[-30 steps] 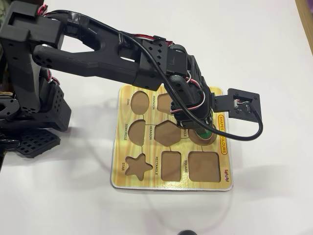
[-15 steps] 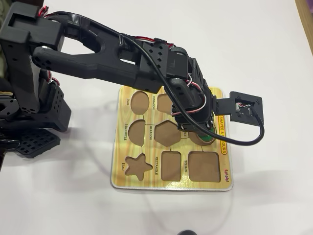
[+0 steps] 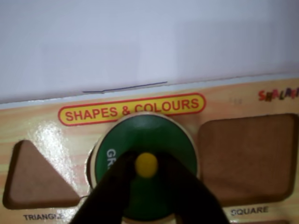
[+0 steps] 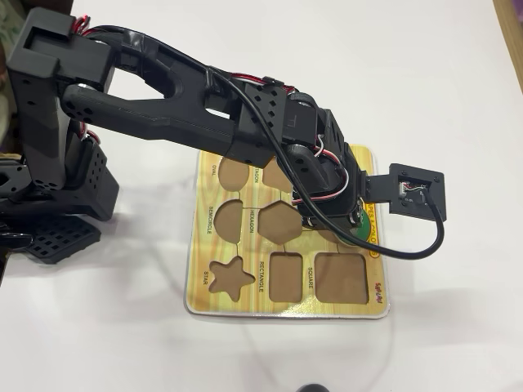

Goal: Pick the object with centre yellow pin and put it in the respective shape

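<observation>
Wrist view, left to right: the triangle cut-out (image 3: 39, 179) stands empty at the left; the green disc (image 3: 149, 140) sits in the middle, directly below the "SHAPES & COLOURS" label (image 3: 132, 109) near the board's long edge; the square cut-out (image 3: 245, 158) stands empty at the right. The gripper (image 3: 146, 170) has its two dark fingers closed in on the yellow knob (image 3: 146, 164) at the disc's centre, one on each side, holding it.

The disc's pale rim covers the circle cut-out almost wholly; only a thin dark crescent of recess shows at its left edge. It does not yet lie flush in the recess.

Overhead view: the arm's head has shifted toward the board's right edge over the last second. The disc (image 4: 359, 231) was earlier visible as a fuller green patch; now only a sliver shows under the wrist, next to the puzzle board (image 4: 286, 306) label strip.

Judgement: placement is not yet complete. Remaining steps are lining the disc up with the circle cut-out, lowering it in, release and withdrawal. Risk: a disc caught on the recess lip could tip on release.
</observation>
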Controlling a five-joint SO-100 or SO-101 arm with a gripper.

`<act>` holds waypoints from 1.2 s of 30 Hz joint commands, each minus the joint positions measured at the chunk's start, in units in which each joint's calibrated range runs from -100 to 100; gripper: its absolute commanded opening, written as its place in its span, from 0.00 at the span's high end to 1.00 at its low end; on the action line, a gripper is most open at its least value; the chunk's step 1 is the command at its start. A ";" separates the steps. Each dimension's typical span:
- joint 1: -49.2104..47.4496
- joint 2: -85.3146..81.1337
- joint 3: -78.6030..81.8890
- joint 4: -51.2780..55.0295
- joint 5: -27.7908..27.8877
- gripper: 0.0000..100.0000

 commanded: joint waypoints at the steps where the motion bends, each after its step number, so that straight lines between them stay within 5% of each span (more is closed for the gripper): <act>1: 0.45 -0.51 -1.71 -0.56 -0.16 0.99; 36: -3.06 -0.76 4.32 0.04 0.42 0.99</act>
